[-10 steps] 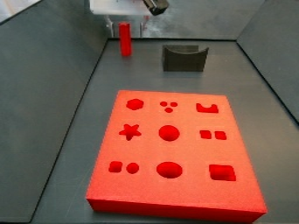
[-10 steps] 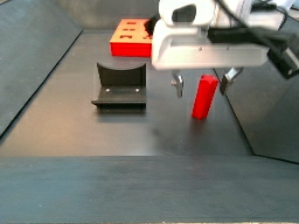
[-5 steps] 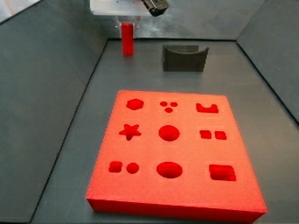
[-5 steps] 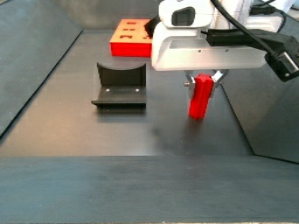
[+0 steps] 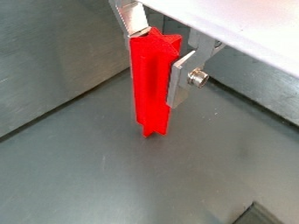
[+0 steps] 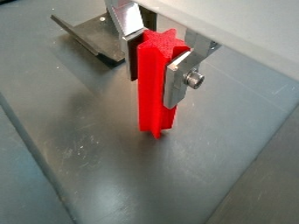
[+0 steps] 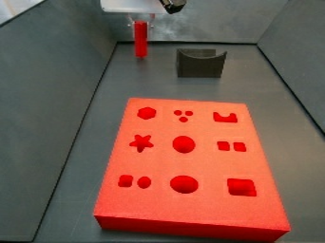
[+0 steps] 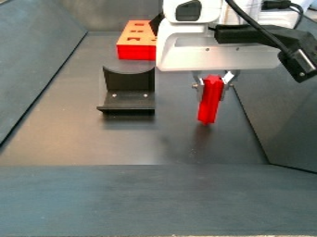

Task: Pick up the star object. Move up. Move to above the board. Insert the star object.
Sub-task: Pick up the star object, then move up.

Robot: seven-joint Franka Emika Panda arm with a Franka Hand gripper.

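Note:
The star object [image 5: 149,87] is a long bright red ridged bar, standing upright. My gripper [image 5: 158,59] is shut on its upper part, with a silver finger [image 6: 177,77] pressed on each side. The bar's lower end hangs free just above the grey floor in both wrist views. In a side view the gripper [image 7: 140,26] holds the bar [image 7: 140,40] at the far end of the bin, well behind the board [image 7: 162,166]. The board is a flat red slab with a star hole and other cut-outs. In a side view the gripper [image 8: 212,83] holds the bar [image 8: 212,100], with the board [image 8: 130,42] far behind.
The fixture [image 7: 200,63] stands between the gripper and the board, to the bar's side; it also shows in a side view [image 8: 126,90] and in a wrist view [image 6: 87,39]. Grey bin walls [image 7: 76,57] slope up on both sides.
The fingers were open around the standing bar, then closed on it. The gripper has since risen slightly, taking the bar up with it.

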